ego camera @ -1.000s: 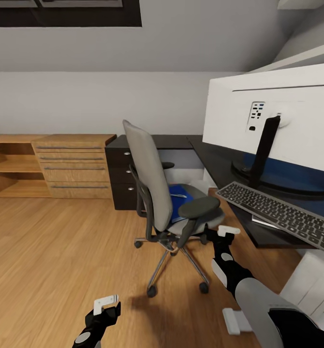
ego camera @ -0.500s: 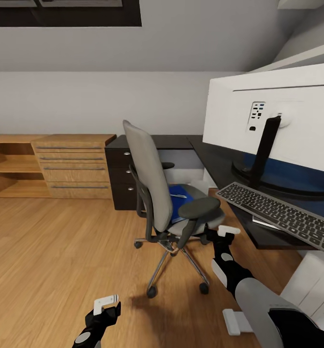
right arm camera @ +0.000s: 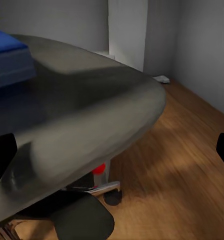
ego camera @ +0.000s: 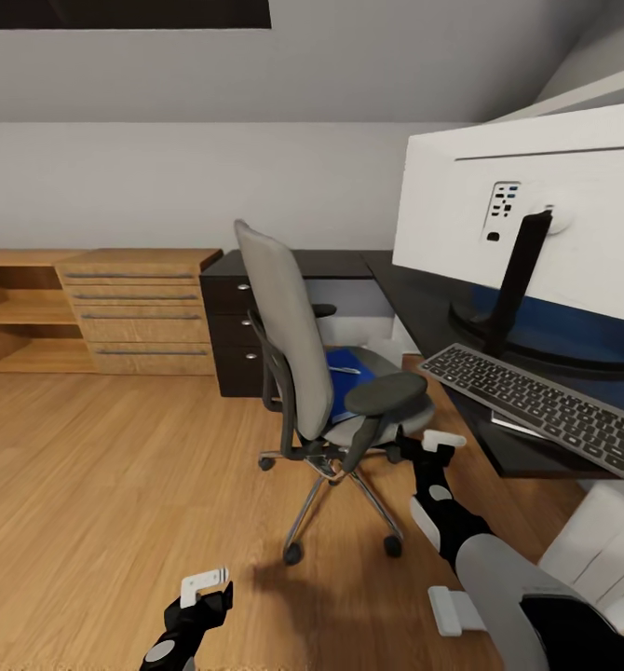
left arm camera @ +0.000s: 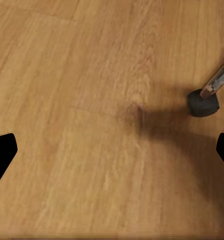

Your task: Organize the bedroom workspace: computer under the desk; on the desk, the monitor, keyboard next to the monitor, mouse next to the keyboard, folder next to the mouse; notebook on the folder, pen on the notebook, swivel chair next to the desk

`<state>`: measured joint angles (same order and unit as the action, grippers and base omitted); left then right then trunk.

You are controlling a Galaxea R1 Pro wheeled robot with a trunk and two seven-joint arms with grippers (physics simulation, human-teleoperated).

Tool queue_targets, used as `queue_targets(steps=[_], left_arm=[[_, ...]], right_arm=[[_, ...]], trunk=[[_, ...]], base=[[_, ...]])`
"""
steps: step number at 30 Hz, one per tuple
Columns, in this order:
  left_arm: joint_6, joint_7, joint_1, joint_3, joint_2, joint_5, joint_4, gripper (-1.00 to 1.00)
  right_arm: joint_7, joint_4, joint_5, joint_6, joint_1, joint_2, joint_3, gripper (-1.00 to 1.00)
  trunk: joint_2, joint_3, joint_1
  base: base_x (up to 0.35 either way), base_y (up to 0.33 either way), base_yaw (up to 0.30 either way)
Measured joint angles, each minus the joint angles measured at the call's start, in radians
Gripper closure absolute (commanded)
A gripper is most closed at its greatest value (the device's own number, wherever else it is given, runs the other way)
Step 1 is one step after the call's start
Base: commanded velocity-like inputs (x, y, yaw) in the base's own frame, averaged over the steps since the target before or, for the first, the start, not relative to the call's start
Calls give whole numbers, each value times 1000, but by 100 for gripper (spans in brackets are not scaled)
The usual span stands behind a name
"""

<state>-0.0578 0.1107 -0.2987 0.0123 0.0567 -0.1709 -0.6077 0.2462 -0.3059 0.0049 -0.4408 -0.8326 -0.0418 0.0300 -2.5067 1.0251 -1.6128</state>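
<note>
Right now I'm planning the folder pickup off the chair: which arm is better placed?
Right, probably. The right gripper sits at the seat's front edge, near the folder on the chair. The left gripper hangs low over bare floor, with the chair's back between it and the folder.

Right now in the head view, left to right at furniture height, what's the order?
Open wooden shelf → light wooden drawer chest → black drawer unit → swivel chair → keyboard

One swivel chair [ego camera: 303,354], one monitor [ego camera: 526,214], one keyboard [ego camera: 545,410], one folder [ego camera: 349,373], one desk [ego camera: 424,308].
</note>
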Motion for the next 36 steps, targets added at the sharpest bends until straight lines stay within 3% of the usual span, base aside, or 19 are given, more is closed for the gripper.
queue_targets(steps=[4,36], left_arm=[[0,0,0,1,1,0,0,-100],[-1,-1,0,0,0,0,0,-100]], right_arm=[[1,-6,-2,-44,0,0,2,-100],[4,-17,-12,-24,0,0,10,-100]], trunk=[[-1,15,-2],[-1,16,-2]], base=[[0,0,0],[0,12,0]])
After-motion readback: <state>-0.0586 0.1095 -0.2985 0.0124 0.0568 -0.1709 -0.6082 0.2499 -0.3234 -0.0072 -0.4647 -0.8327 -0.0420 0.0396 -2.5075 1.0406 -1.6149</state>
